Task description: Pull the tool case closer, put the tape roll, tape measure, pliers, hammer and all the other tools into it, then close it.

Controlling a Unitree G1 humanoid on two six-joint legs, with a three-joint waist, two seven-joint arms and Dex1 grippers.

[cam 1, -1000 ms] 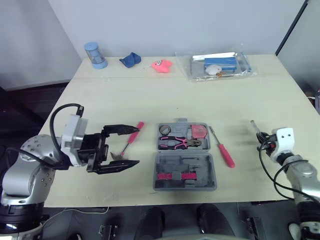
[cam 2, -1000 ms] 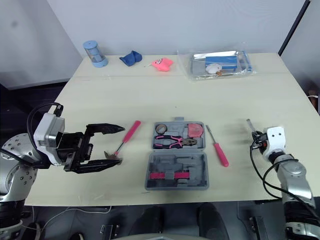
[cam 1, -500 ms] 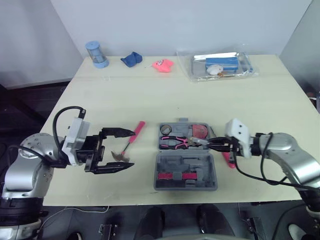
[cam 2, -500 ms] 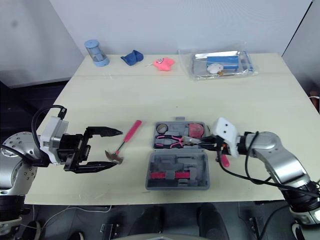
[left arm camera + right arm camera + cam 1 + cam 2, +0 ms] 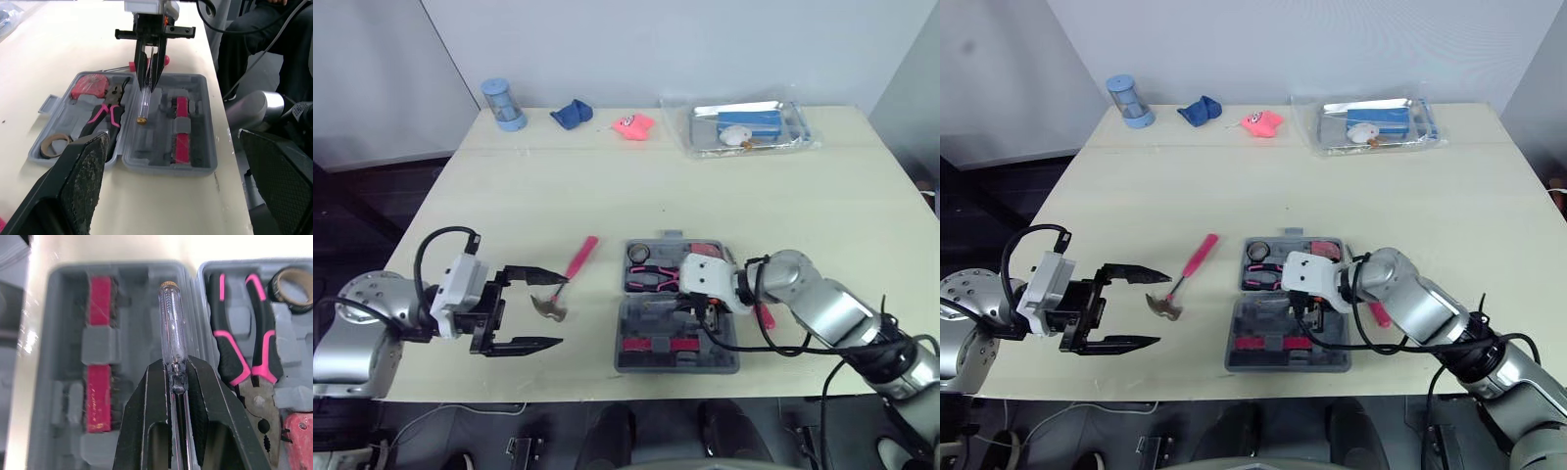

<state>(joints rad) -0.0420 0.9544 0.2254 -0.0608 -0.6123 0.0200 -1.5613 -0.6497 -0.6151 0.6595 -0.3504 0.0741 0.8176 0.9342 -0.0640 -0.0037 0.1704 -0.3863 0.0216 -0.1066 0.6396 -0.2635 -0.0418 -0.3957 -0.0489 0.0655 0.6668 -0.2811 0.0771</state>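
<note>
Screwdriver (image 5: 172, 328) now seemingly above case (image 5: 132, 323)

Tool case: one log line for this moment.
right pincer: shut on clear screwdriver, above tool case | left pincer: open, near hammer | in case: pliers, tape roll | on table: red screwdriver

Open grey tool case (image 5: 726, 339), clear screwdriver (image 5: 172, 333) above, hammer (image 5: 576, 264) nearby

The right gripper (image 5: 1306, 310) is held over the open tool case (image 5: 1255, 358); the hammer (image 5: 1193, 262) is seen lying just off the spread fingers of the left gripper (image 5: 1164, 309).
</note>
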